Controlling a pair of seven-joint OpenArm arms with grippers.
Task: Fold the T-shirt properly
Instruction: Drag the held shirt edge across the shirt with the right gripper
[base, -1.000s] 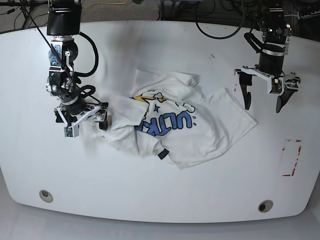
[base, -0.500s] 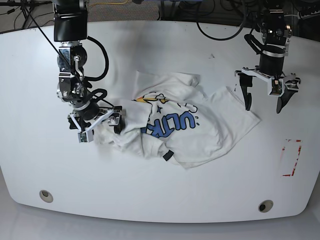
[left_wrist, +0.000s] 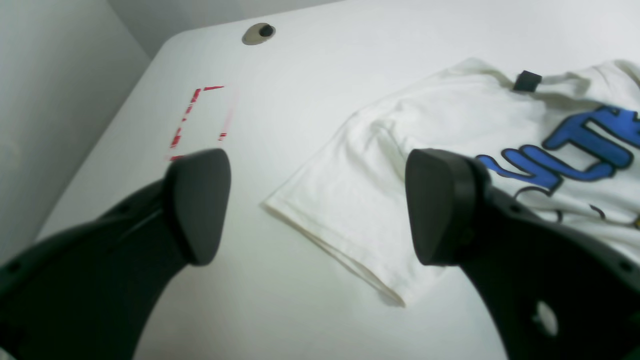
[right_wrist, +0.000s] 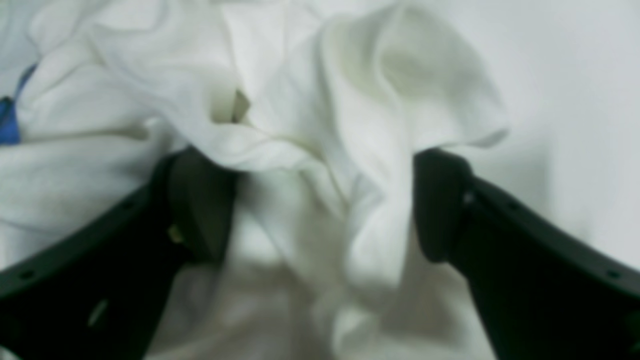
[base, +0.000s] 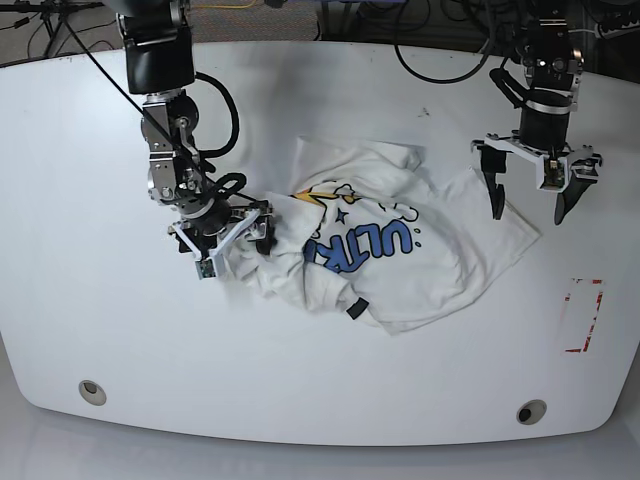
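Note:
The white T-shirt lies crumpled at mid-table, blue lettering up, its dark neck label at the near edge. My right gripper stands open at the shirt's left side, and bunched white cloth sits between its spread fingers. My left gripper hangs open over the shirt's right edge. In the left wrist view, a flat corner of the T-shirt shows between the open left gripper, with the label farther off. In the right wrist view, the right gripper is wide apart around the folds.
A red dashed rectangle is marked on the white table near its right edge, also in the left wrist view. Two round grommets sit near the front edge. Cables hang behind the table's far edge.
My right arm has moved to the right with the shirt's bunched left side between its fingers, and the whole shirt has slid right with it. The left gripper has stayed put.

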